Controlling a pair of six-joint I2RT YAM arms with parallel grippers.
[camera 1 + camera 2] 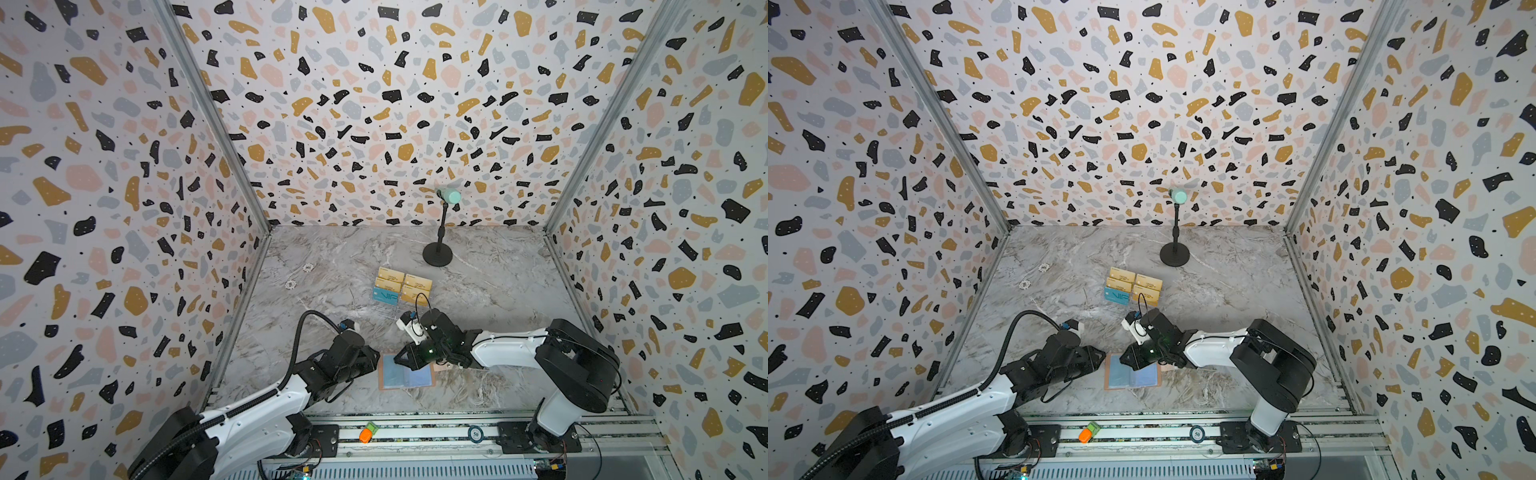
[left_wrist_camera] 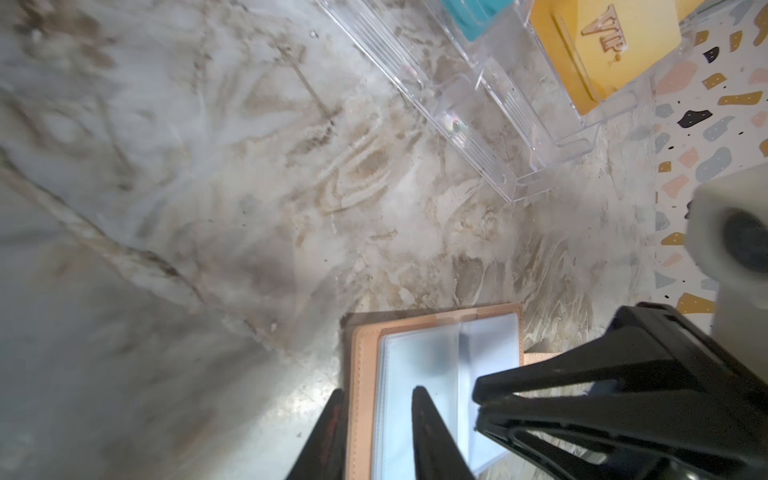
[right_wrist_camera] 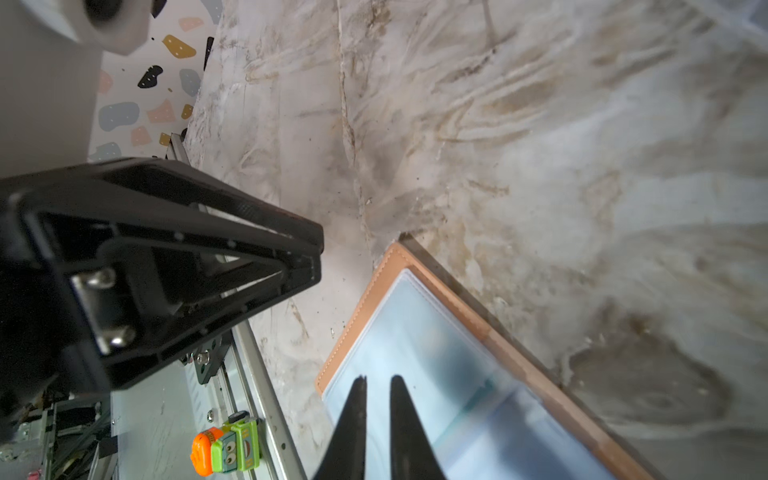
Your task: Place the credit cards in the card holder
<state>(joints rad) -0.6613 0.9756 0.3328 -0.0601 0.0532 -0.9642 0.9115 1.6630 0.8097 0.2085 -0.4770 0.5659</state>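
Over the open card holder [image 1: 409,380], left pincer [image 2: 379,390] spread astride its edge; right pincer [image 3: 379,378] barely parted.

Four gold cards [image 1: 390,274], one teal card [image 1: 385,296] (all racked), one card holder [image 1: 407,379].

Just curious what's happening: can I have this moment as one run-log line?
card holder: open flat | left fingers: straddling its edge | right fingers: slightly apart, over sleeve | credit cards: in clear rack

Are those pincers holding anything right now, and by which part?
Nothing seems held. The left pincer stands open astride the card holder's left edge; the right pincer is slightly open above its clear sleeve.
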